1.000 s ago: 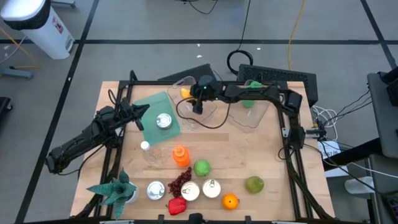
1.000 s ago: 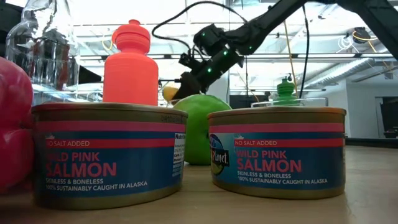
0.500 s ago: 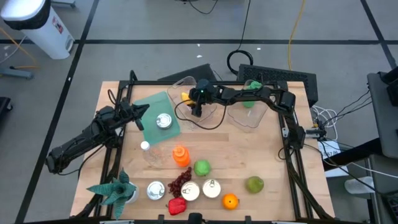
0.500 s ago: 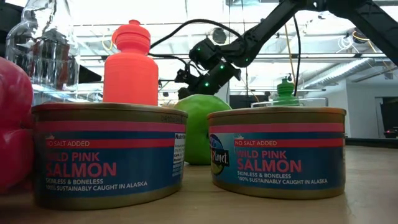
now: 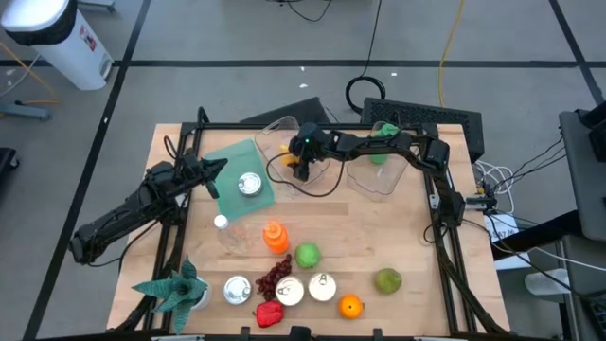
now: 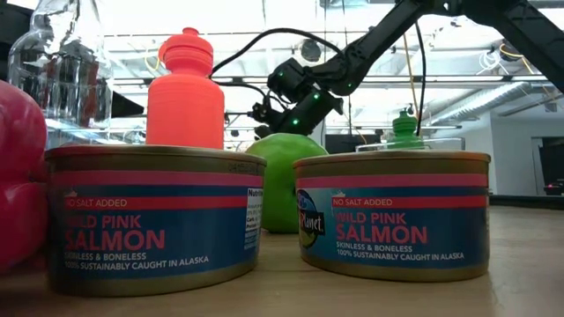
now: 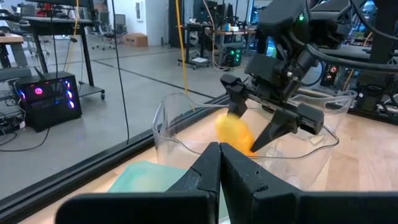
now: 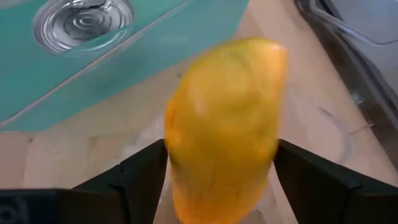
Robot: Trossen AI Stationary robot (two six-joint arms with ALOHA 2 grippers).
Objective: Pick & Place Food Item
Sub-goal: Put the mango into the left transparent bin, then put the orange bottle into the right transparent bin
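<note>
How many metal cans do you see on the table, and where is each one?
4. One can lies on the teal board. Three stand along the near edge: left can, middle can, right can. More may be hidden behind other things.

Shiny metal salmon cans [image 6: 392, 216] with glossy paper labels on a matt wooden table [image 5: 417, 242].

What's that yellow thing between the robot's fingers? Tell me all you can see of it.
It looks like a lemon: a smooth, glossy yellow-orange oval, somewhat blurred close up. It sits between the two dark fingers of the right gripper, which stand apart on either side of it; whether they touch it cannot be told. It hangs inside a clear plastic container at the table's far edge, near a teal board with a tin on it.
</note>
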